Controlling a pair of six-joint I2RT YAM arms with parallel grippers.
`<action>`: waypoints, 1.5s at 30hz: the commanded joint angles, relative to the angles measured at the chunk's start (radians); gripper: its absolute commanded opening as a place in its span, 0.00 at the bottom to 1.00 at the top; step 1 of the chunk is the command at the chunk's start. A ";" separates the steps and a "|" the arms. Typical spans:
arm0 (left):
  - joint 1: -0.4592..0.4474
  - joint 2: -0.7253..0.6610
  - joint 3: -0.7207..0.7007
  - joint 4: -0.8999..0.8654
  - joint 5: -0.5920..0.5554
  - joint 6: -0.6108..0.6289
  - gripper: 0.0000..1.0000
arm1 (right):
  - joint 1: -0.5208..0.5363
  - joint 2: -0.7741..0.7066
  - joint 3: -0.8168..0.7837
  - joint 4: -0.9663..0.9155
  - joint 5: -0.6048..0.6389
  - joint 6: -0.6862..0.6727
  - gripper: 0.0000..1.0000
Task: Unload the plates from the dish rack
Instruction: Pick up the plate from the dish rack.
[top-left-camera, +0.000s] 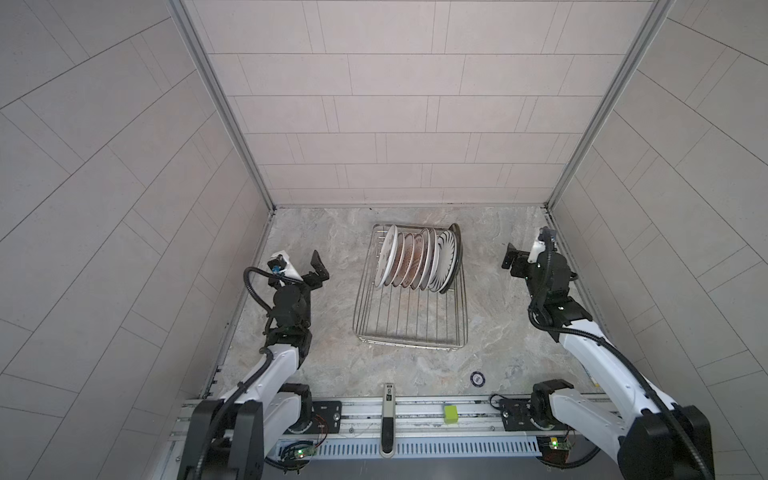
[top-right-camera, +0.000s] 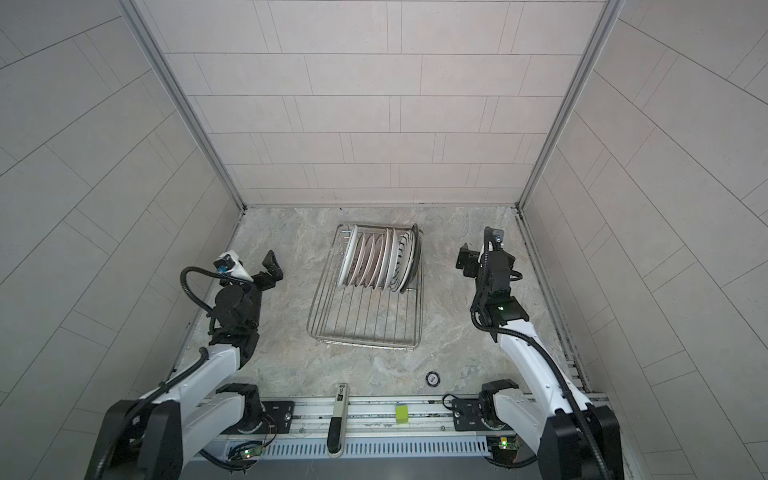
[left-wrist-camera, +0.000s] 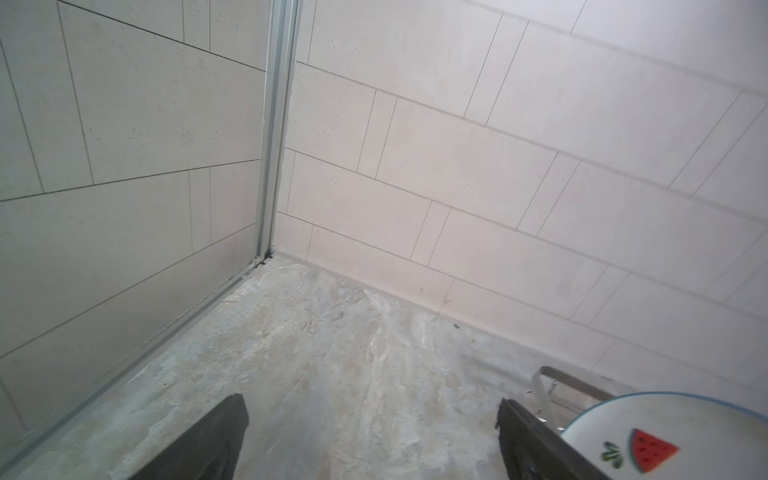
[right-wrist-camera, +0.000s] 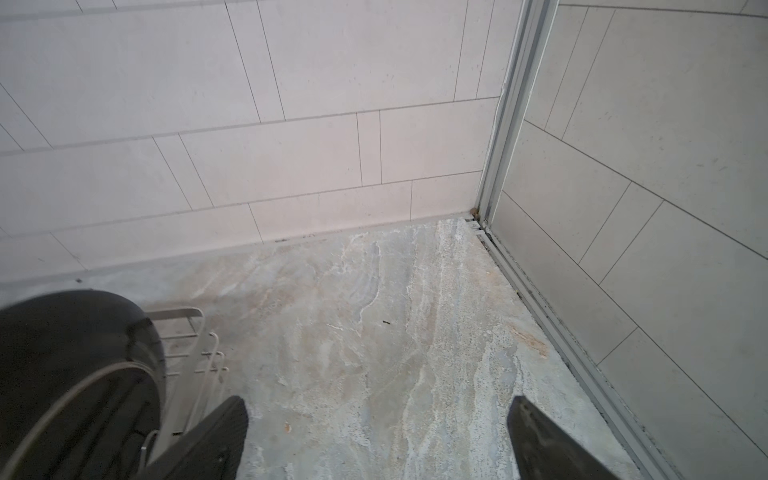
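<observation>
Plates (top-left-camera: 415, 259) upright at far end of dish rack (top-left-camera: 409, 343); left gripper (top-left-camera: 321, 266) and right gripper (top-left-camera: 509, 257) flank it, jaws wide apart, empty.

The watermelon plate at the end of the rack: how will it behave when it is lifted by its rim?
The plate looks glazed and glossy, so it is probably stiff, slippery and breakable. It stands on edge, leaning in the rack, so it may roll or tip once lifted free. Its neighbours stand close; it could knock them.
</observation>
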 joint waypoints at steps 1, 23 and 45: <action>0.004 -0.106 0.013 -0.110 0.141 -0.305 1.00 | -0.005 -0.078 0.069 -0.291 -0.005 0.229 1.00; -0.259 -0.145 0.245 -0.492 0.369 -0.375 1.00 | 0.407 -0.050 0.281 -0.542 0.125 0.183 0.88; -0.581 -0.002 0.396 -0.724 0.083 -0.202 0.95 | 0.570 0.606 0.887 -0.964 0.435 0.267 0.31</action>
